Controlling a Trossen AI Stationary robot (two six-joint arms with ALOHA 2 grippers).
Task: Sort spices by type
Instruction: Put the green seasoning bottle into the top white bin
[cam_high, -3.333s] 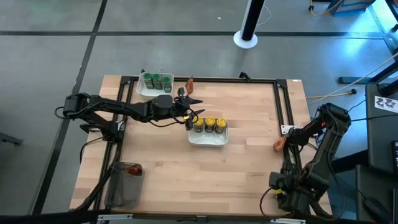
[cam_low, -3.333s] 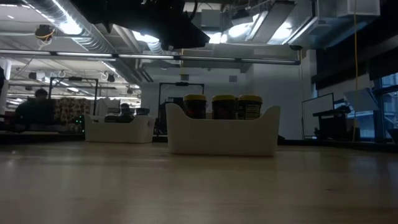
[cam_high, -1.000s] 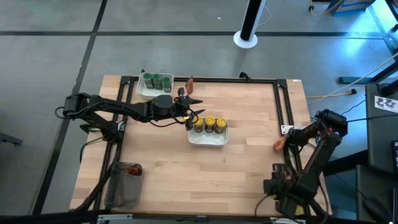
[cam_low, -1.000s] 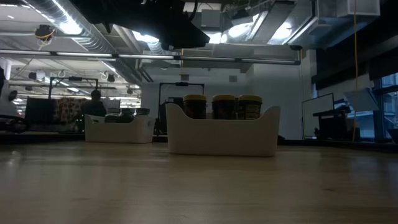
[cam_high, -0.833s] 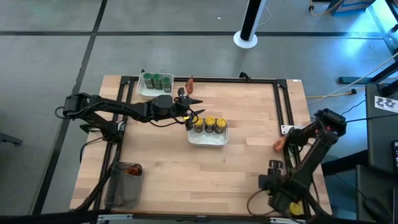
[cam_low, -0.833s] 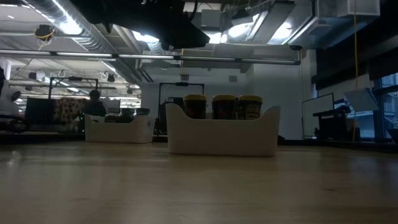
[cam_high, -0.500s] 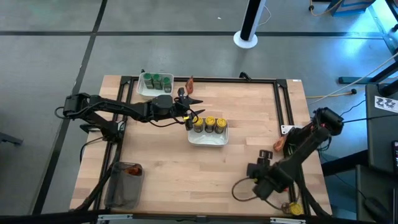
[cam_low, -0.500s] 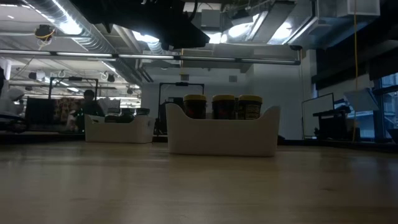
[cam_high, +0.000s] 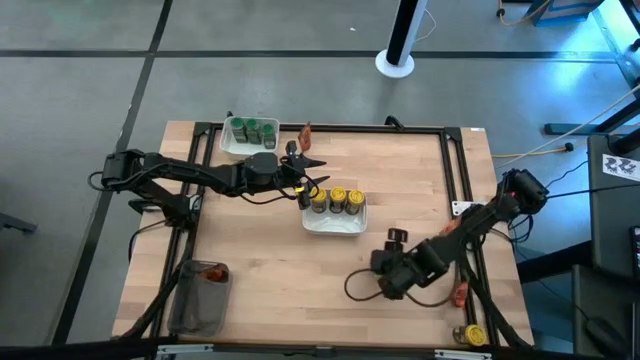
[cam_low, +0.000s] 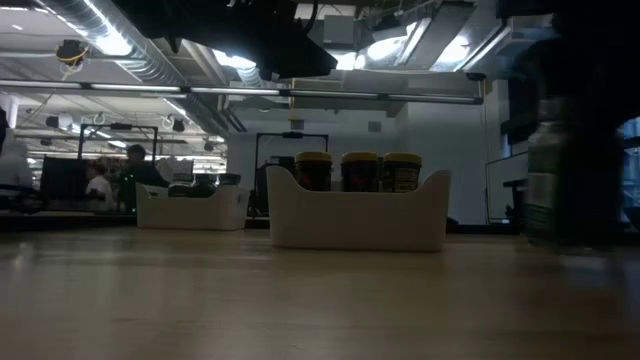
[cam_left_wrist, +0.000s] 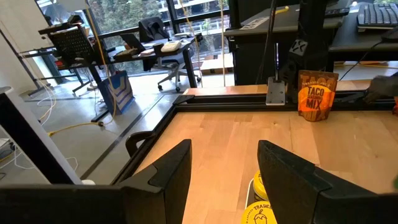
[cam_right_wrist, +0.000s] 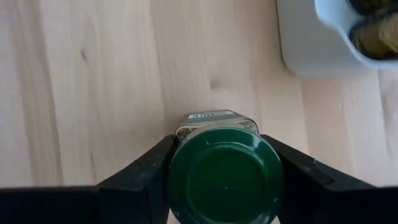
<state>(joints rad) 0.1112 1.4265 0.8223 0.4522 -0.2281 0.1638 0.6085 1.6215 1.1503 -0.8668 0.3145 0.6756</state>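
Your right gripper (cam_right_wrist: 224, 180) has swung from the table's right edge to mid-table, clenched on a green-lid jar (cam_right_wrist: 224, 174); next stop, far-left tray (cam_high: 240, 148). Left gripper (cam_high: 310, 185) waits, empty, jaws apart.

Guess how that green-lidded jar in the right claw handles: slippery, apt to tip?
Probably rigid: the green-lidded jar keeps its round shape between the right claw fingers. The smooth round lid could let it twist or slip in the grip. It looks small, so likely light. Set down upright on the wooden table, it should stand, but on its side it would probably roll.
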